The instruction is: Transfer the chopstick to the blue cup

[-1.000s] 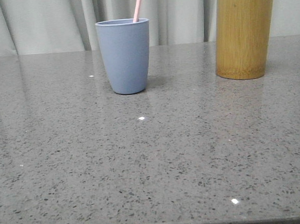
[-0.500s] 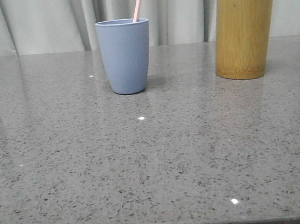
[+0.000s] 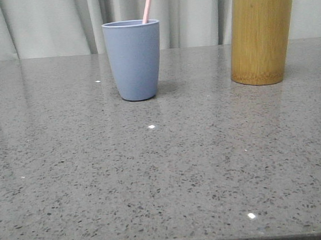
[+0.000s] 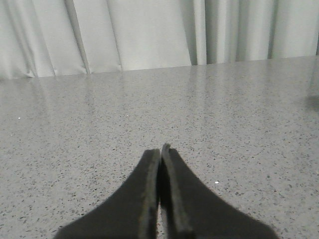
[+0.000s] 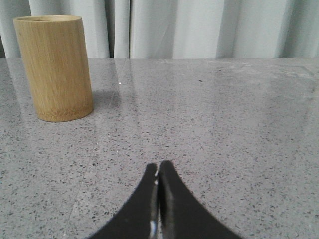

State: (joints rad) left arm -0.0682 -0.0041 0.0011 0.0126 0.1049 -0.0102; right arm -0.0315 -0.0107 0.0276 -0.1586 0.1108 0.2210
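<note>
The grey-blue blue cup [image 3: 133, 60] stands upright at the back of the table, left of centre. A thin pale pink chopstick [image 3: 148, 5] sticks up out of it, leaning against its right rim; only the upper end shows. Neither arm appears in the front view. In the left wrist view my left gripper [image 4: 160, 150] is shut and holds nothing, low over bare table. My right gripper [image 5: 158, 167] is likewise shut and empty in the right wrist view, some way in front of the bamboo holder.
A taller yellow-brown bamboo cylinder [image 3: 261, 37] stands at the back right, and it shows as the bamboo cylinder [image 5: 54, 67] in the right wrist view. A pale curtain [image 3: 47, 23] hangs behind the speckled grey table [image 3: 164, 169].
</note>
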